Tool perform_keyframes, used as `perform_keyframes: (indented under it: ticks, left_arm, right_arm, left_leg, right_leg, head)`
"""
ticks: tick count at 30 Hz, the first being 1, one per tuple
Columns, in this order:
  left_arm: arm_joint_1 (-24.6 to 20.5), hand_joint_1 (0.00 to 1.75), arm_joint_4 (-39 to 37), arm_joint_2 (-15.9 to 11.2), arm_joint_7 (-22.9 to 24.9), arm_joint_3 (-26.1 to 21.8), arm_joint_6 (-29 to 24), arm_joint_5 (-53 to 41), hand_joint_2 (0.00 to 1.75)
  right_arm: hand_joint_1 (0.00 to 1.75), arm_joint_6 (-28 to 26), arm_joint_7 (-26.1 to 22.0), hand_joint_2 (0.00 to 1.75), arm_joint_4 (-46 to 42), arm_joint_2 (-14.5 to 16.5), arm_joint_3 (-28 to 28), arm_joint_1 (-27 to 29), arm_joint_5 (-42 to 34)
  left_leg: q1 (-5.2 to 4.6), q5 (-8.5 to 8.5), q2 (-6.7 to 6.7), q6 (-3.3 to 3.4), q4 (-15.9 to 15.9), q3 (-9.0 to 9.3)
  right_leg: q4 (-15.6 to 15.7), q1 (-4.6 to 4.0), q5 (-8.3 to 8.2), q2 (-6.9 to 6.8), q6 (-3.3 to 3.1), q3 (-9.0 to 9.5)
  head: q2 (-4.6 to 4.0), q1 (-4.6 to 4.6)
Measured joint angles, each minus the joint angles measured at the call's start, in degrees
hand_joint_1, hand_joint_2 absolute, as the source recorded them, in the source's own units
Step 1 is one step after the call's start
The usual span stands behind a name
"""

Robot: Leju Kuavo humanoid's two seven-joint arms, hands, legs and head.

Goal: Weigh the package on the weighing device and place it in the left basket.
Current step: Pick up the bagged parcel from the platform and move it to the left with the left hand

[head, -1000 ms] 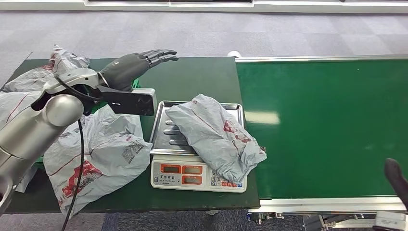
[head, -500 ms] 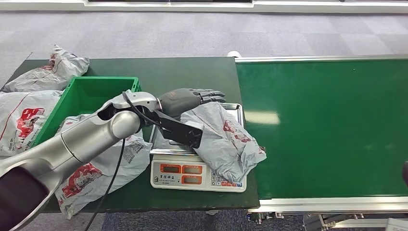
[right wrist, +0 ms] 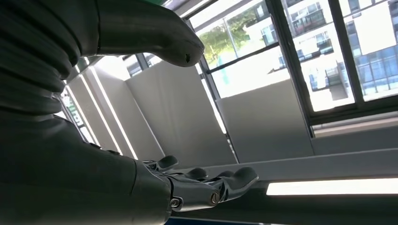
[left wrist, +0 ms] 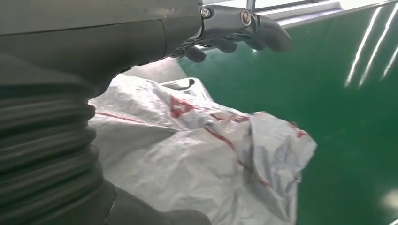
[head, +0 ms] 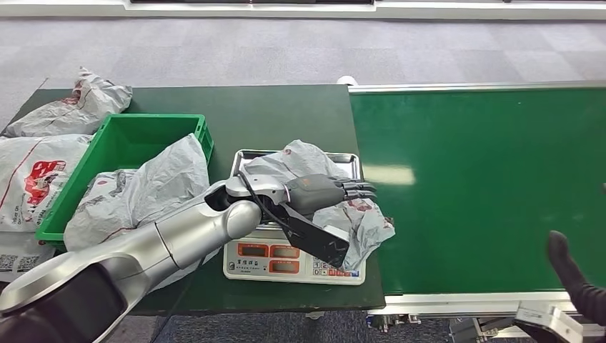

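Beyond the left hand we see grey carpet tiles running to a white wall base, while past the right hand tall windows admit bright daylight.

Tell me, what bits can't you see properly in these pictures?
- Numbers on the scale: too small to read in the head view.
- Scale's tray: mostly covered by the package and the left hand.
- Whether the left hand touches the package: the head view can't settle it; in the left wrist view the fingers stretch out above it.
- Right hand: cut off by the edge in the head view.
- Green basket: its floor is partly hidden by bags.
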State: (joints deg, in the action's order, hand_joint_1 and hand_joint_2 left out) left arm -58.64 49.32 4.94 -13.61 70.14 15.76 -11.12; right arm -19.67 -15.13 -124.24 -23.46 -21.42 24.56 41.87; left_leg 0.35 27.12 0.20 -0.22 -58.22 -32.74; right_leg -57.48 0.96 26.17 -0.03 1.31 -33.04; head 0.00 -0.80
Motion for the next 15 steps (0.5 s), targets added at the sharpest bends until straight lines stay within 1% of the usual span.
perform_keyframes:
  ticks: [5, 8, 12, 15]
  left_arm:
    - [0.81, 0.0, -3.91, 3.97, -1.87, 0.05, -3.43, -1.92, 1.75]
    - [0.87, 0.0, -5.72, 6.21, -2.29, -0.1, -5.4, -2.69, 1.75]
    - [0.97, 0.0, -7.86, 9.28, -2.77, -0.4, -7.34, -3.88, 1.75]
    - [1.53, 0.0, -10.46, 11.35, -3.51, -0.94, -8.84, -4.97, 1.75]
  right_arm:
    - [0.0, -2.2, 1.4, 1.75, 5.14, -0.51, 6.58, -4.9, 1.2]
    - [0.0, -2.85, 1.93, 1.75, 7.17, -1.06, 9.65, -6.78, 1.25]
    - [0.0, -2.42, 2.09, 1.75, 9.3, -2.14, 12.66, -9.58, 0.12]
    - [0.0, -1.4, 1.87, 1.75, 11.95, -3.18, 15.03, -13.46, -1.36]
  left_leg:
    - [-0.02, -0.06, -0.08, 0.08, 0.0, -0.03]
    - [-0.03, -0.07, -0.16, 0.09, -0.01, -0.07]
    - [-0.06, -0.07, -0.16, 0.09, -0.01, -0.13]
    - [-0.09, -0.07, -0.14, 0.1, -0.01, -0.13]
  right_leg:
    - [0.0, 0.02, -0.03, -0.08, 0.05, 0.0]
    - [0.0, 0.03, -0.04, -0.14, 0.06, 0.0]
    - [0.0, 0.05, -0.04, -0.13, 0.06, -0.02]
    - [0.0, 0.07, -0.06, -0.09, 0.09, -0.04]
  head:
    - [0.0, 0.01]
    - [0.0, 0.01]
    - [0.0, 0.01]
    - [0.0, 0.0]
